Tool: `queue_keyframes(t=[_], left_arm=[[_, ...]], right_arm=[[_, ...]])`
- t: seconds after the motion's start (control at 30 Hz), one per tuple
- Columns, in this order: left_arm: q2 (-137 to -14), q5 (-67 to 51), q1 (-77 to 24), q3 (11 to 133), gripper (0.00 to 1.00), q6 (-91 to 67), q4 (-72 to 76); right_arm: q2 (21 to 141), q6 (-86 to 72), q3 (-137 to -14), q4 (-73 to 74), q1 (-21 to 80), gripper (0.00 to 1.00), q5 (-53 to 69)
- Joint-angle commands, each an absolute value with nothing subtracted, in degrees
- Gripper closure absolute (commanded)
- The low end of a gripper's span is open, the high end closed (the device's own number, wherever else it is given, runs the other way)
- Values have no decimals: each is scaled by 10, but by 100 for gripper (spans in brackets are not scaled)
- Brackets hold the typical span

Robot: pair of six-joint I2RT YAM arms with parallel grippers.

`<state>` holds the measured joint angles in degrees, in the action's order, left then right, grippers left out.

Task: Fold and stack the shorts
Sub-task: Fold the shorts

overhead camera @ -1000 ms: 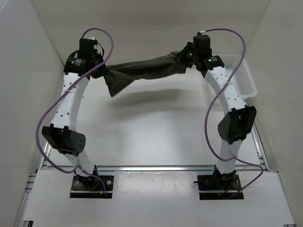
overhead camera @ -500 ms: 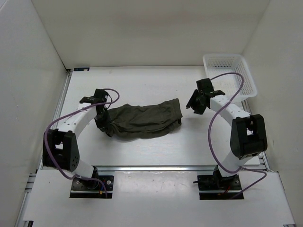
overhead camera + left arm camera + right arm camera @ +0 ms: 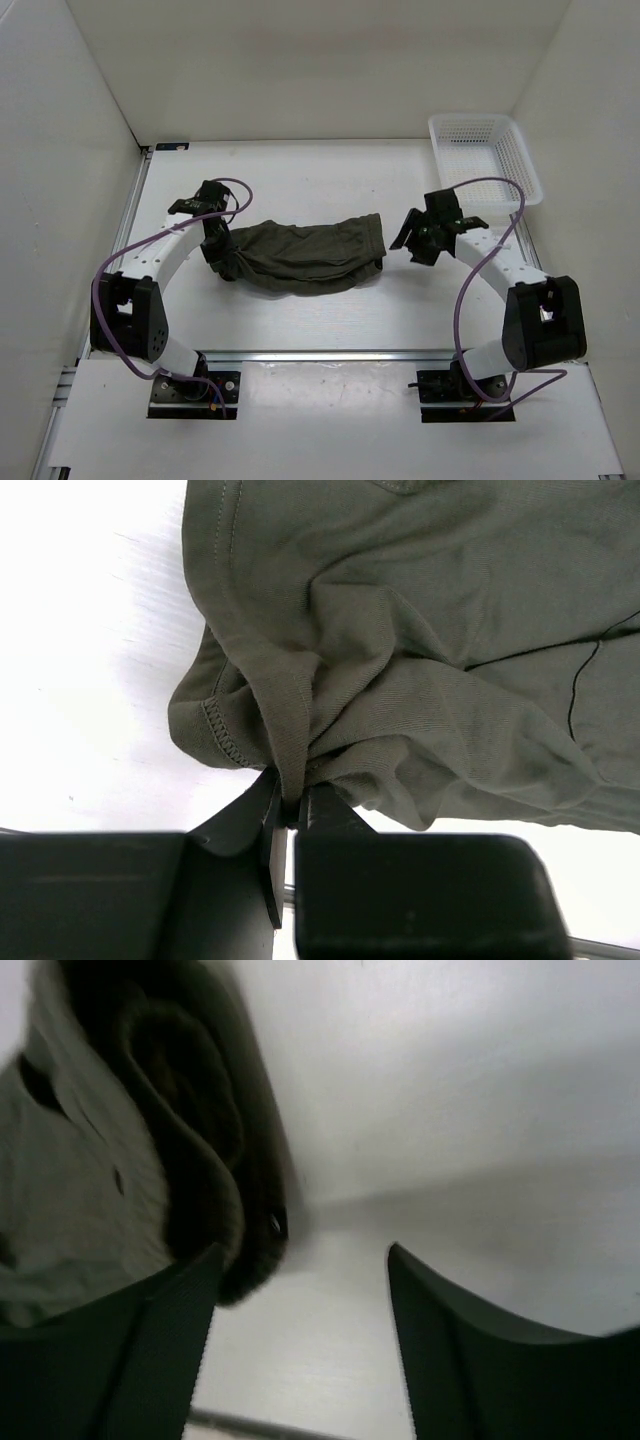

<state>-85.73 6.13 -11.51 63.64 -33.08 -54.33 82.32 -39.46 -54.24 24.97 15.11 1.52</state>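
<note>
The dark olive-green shorts (image 3: 305, 255) lie in a wrinkled, folded band across the middle of the table. My left gripper (image 3: 218, 262) is at their left end, shut on a pinched fold of the fabric (image 3: 292, 780). My right gripper (image 3: 413, 243) is off the right end of the shorts (image 3: 120, 1190), open, with only bare table between its fingers (image 3: 160, 1340). The rolled right edge of the cloth lies just beyond its left finger.
A white mesh basket (image 3: 520, 170) stands at the back right corner, behind the right arm. White walls close in the table on the left, back and right. An aluminium rail (image 3: 320, 354) runs along the near edge.
The shorts, held stretched in the air between both grippers a second ago, came down onto the table. The right gripper let go, opened and drew back to the right.
</note>
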Motion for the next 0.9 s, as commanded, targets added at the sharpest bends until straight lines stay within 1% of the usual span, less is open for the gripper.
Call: queue_keyframes(t=[0.0,0.07,0.1,0.17,0.37,0.43,0.5,0.53,0.57,0.6,0.63,0.67,0.87], left_arm=[[-849,76,-117,647,90,-336,-535],[-849,76,-117,642,90,-336,-535],[-849,76,-117,642,90,-336,-535],[-849,82,-117,636,90,-336,-535],[-843,87,-117,636,90,-336,-535],[-843,87,-117,636,90,-336,-535],[-843,87,-117,636,90,-336,-535],[-843,87,-117,636,90,-336,-535],[-843,87,-117,636,90,-336,-535],[-843,87,-117,636,90,-336,-535],[-843,87,-117,636,90,-336,-535],[-843,87,-117,636,90,-336,-535],[-843,87,-117,636,90,-336,-535]], right_arm=[[782,-400,-507,236,163,26,114],[771,-406,-507,236,179,22,114],[765,-406,-507,236,192,22,114],[765,-412,-514,236,198,25,82],[831,-412,-550,209,203,25,79],[870,-412,-569,204,209,29,79],[887,-412,-574,192,216,45,79],[894,-412,-579,184,216,54,79],[894,-412,-589,184,224,75,72],[894,-412,-596,184,229,85,72],[894,-412,-605,184,229,94,67],[894,-405,-626,194,236,100,67],[875,-393,-679,252,288,100,47]])
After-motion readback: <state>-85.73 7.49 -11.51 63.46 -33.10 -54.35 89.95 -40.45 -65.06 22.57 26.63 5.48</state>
